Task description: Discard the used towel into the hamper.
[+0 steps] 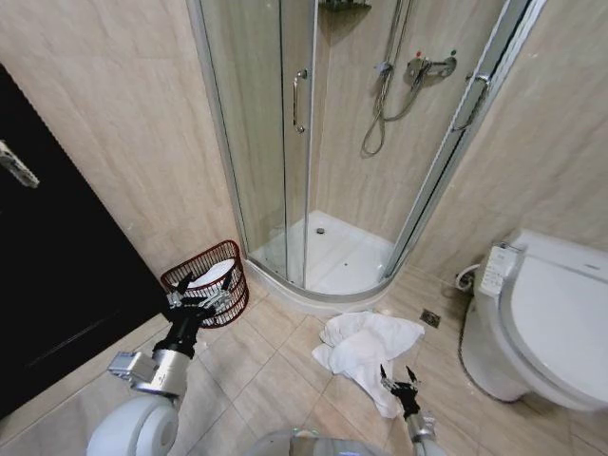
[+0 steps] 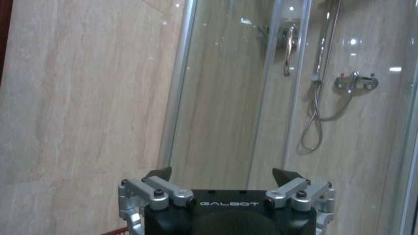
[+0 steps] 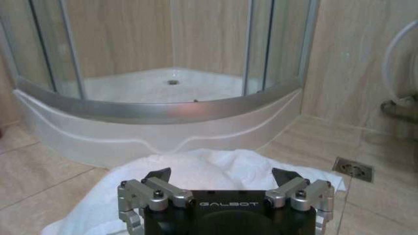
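The used towel (image 1: 366, 342) lies crumpled and white on the tiled floor in front of the shower; in the right wrist view the towel (image 3: 209, 164) spreads just beyond the fingers. My right gripper (image 1: 397, 375) (image 3: 222, 175) hovers open over its near end with nothing between the fingers. The hamper (image 1: 207, 280), a dark reddish open-weave basket, stands against the wall left of the shower with something white inside. My left gripper (image 1: 205, 285) (image 2: 222, 176) is open and empty just in front of the hamper, and a sliver of the hamper rim (image 2: 114, 231) shows below it.
A curved glass shower enclosure (image 1: 313, 275) with a raised white base sits straight ahead. The toilet (image 1: 546, 323) fills the right side, and a floor drain (image 1: 430, 317) lies between it and the towel. A dark door (image 1: 57, 266) is on the left.
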Controlling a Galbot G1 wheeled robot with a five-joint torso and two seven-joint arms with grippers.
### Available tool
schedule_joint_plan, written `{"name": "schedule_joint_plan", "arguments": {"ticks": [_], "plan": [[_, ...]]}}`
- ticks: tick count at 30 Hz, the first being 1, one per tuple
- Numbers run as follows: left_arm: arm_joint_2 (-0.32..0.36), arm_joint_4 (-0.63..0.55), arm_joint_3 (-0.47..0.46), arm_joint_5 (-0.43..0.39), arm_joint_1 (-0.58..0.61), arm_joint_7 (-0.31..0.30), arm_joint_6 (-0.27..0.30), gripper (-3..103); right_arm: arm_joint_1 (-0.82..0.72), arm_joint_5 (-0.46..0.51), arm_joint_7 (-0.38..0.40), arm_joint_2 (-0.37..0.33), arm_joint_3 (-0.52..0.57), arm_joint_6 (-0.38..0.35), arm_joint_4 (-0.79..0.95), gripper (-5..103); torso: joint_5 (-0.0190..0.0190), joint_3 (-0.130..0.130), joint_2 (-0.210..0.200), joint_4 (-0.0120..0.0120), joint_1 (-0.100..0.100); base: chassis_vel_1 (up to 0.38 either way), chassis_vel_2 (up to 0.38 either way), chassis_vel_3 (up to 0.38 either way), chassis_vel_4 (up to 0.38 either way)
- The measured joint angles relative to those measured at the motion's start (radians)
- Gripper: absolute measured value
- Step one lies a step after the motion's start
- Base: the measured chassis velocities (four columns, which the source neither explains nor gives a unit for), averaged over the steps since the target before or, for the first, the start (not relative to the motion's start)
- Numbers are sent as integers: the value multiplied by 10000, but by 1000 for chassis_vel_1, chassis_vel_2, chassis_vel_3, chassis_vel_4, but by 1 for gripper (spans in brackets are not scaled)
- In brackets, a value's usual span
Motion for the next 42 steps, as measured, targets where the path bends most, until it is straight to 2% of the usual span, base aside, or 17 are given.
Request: {"name": "schedule_joint_plan", "arguments": {"ticks": [1, 3, 4, 9, 14, 21, 31, 33, 34, 35, 37, 38, 41, 42], "plan": [[0, 0, 0, 0, 0, 0, 0, 100, 0, 0, 0, 0, 0, 0, 0, 100, 0, 0, 0, 0, 0, 0, 0, 0, 0], [0, 0, 0, 0, 0, 0, 0, 100, 295, -89, 30, -20, 29, 616, -513, 100, 3, -78, -126, 2, -48, 0, 0, 0, 0], [0, 0, 0, 0, 0, 0, 0, 100, 317, -217, 75, -25, 25, 700, -524, 100, 0, -111, -185, 1, -74, 0, 0, 0, 0], [0, -1, 0, 0, 0, 1, 0, 100, 403, -387, 149, -33, 21, 894, -535, 100, 1, -203, -336, 0, -133, 0, 0, 0, 0], [0, 0, 0, 0, 0, 1, 0, 100, 642, -988, 168, -103, 140, 1130, -991, 100, 1, -345, -576, 0, -231, 0, 0, 0, 0], [0, 0, 0, 0, 0, 0, 0, 100, 721, -1388, 204, -237, 228, 1128, -1131, 100, 0, -513, -865, -1, -353, 0, 0, 0, 0], [0, 0, 0, 0, 0, 0, 0, 100, 827, -1208, 377, -554, 274, 449, -1027, 100, 4, -771, -1282, 1, -510, 0, 0, 0, 0], [-1, 0, 0, 0, 0, 0, 0, 100, 717, -1229, 253, -579, 277, 241, -792, 100, 4, -799, -1325, 1, -526, 0, 0, 0, 0], [0, 0, 0, 0, 0, 0, 0, 100, 533, -1192, 94, -608, 272, -185, -382, 100, 4, -830, -1375, 1, -546, 0, 0, 0, 0], [-1, 0, 0, 0, 0, 0, 0, 100, 286, -931, -102, -629, 261, -778, 205, 100, -5, -864, -1431, -1, -569, 0, 0, 0, 0], [-1, 0, 0, 0, 0, 0, 0, 100, 50, -297, -500, -626, 207, -1520, 959, 100, 0, -933, -1538, -1, -609, 0, 0, 0, 0], [-1, 0, 0, 0, 0, 0, 0, 100, 50, -297, -500, -626, 207, -1520, 959, 100, 0, -933, -1538, -1, -609, 0, 0, 0, 0], [-1, 0, 0, 0, 0, 0, 0, 100, -380, 102, -965, -591, 155, -3304, 2393, 100, 0, -1034, -1691, 0, -662, 0, 0, 0, 0], [-1, 0, 0, 0, 0, 0, 0, 100, -380, 102, -965, -591, 155, -3304, 2393, 100, 0, -1034, -1691, 0, -662, 0, 0, 0, 0]]}}
